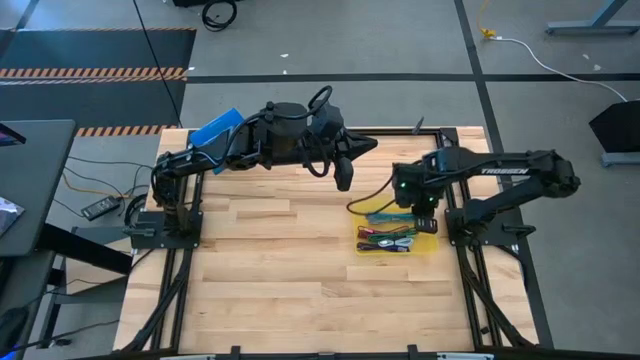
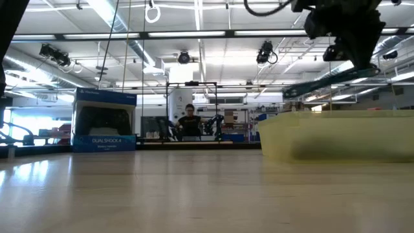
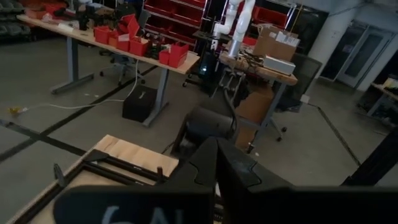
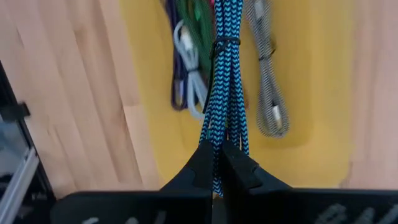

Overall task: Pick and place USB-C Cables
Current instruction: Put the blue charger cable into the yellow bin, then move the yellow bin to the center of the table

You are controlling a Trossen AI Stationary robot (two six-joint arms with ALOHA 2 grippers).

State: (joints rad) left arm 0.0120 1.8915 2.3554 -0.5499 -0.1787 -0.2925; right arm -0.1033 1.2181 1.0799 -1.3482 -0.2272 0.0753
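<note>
My right gripper (image 4: 219, 149) is shut on a blue-and-black braided cable bundle (image 4: 225, 81), held over a yellow tray (image 4: 298, 74). In the tray lie more cables: a purple one (image 4: 177, 81), a green one (image 4: 198, 31) and a grey braided one (image 4: 268, 93). In the high view the tray (image 1: 425, 247) sits near the table's right side, below the right gripper (image 1: 425, 205). My left gripper (image 1: 343, 178) is shut on nothing, raised over the table's far middle. My right gripper pinches the blue braided bundle at one end (image 4: 222, 134) between its two fingers, which lie along the cable's length. The bundle reaches out past the fingertips and slopes down. In the low view the bundle (image 2: 330, 82) hangs clear above the tray's rim (image 2: 336, 115).
A blue box (image 1: 215, 128) stands at the table's far left corner, and shows at the left in the low view (image 2: 103, 123). Bare wooden table lies to the near side and left of the tray. A person stands far back in the room (image 2: 189, 122).
</note>
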